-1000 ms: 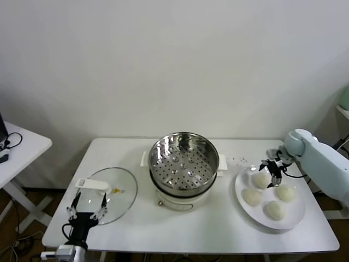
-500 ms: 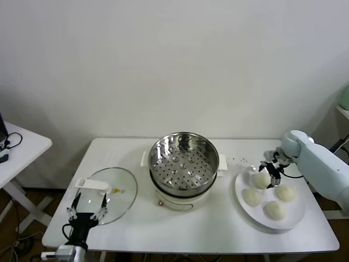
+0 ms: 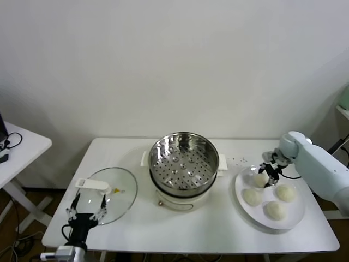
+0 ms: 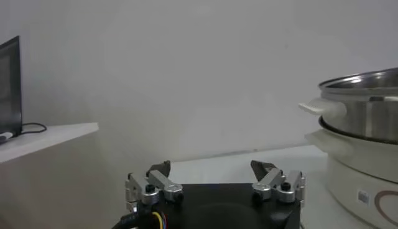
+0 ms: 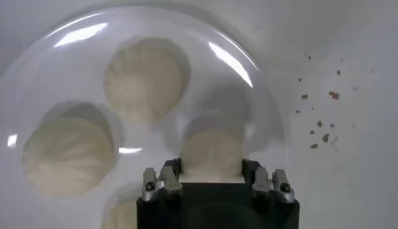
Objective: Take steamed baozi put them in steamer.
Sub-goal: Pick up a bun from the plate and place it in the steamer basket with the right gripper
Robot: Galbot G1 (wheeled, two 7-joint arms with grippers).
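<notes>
Several cream-white baozi lie on a white round plate (image 3: 297,219) at the table's right. My right gripper (image 3: 270,173) is down over the plate's far baozi (image 3: 260,179), and its fingers press that bun's two sides. In the right wrist view the gripper (image 5: 211,169) is shut on this baozi (image 5: 212,148), which rests on the plate (image 5: 43,53); three other buns (image 5: 142,79) (image 5: 67,155) lie beside it. The shiny perforated steamer (image 3: 184,158) stands empty on its cream pot at the table's middle. My left gripper (image 3: 86,206) is open and parked at the front left.
A flat glass lid (image 3: 112,191) with a white handle lies left of the steamer, close to the left gripper. The left wrist view shows the open left gripper (image 4: 212,171) and the steamer's side (image 4: 367,106). Small crumbs (image 5: 320,124) dot the table beside the plate.
My right gripper has lowered slightly and settled onto the far baozi. The left arm, the steamer and the other buns have not moved.
</notes>
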